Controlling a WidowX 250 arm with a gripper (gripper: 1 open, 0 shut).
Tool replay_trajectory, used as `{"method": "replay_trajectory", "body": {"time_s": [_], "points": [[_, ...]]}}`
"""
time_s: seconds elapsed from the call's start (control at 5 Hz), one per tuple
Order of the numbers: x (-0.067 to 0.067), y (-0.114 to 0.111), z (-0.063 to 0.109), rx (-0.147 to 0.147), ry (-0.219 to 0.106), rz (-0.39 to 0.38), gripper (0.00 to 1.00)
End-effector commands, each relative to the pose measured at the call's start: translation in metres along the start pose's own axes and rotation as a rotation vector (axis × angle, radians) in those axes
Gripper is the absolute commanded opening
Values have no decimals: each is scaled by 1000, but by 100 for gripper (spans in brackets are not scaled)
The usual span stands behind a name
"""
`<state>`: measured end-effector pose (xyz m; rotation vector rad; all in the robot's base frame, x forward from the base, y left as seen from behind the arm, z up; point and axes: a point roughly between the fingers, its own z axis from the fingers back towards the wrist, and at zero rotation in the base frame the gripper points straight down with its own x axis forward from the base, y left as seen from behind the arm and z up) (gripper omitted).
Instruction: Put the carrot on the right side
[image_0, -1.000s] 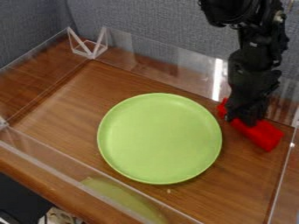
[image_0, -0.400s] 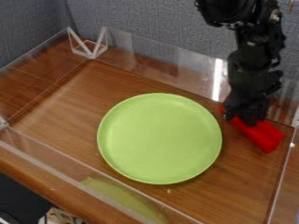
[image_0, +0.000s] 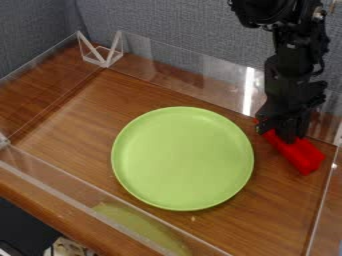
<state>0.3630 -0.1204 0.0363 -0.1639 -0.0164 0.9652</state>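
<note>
The carrot (image_0: 299, 152), a bright red blocky bar, lies on the wooden table to the right of the round lime-green plate (image_0: 182, 157). My gripper (image_0: 282, 128) comes straight down on the carrot's upper-left end, its black fingers shut on that end. The lower-right end of the carrot sticks out free toward the right wall. The gripper's body hides where the fingers meet the carrot.
Clear acrylic walls (image_0: 201, 68) fence the wooden table (image_0: 67, 120) on all sides. A small clear triangular stand (image_0: 102, 48) sits at the back left corner. The right wall runs close beside the carrot.
The gripper has rolled slightly about its vertical axis and the carrot has turned a little with it. Neither has shifted place on the table.
</note>
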Motion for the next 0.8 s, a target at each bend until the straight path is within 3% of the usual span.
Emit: {"method": "replay_trajectory", "body": {"time_s": [0.0, 0.6], "points": [[10, 22, -41, 112, 32, 14, 0], [37, 33, -51, 130, 15, 103, 0]]}}
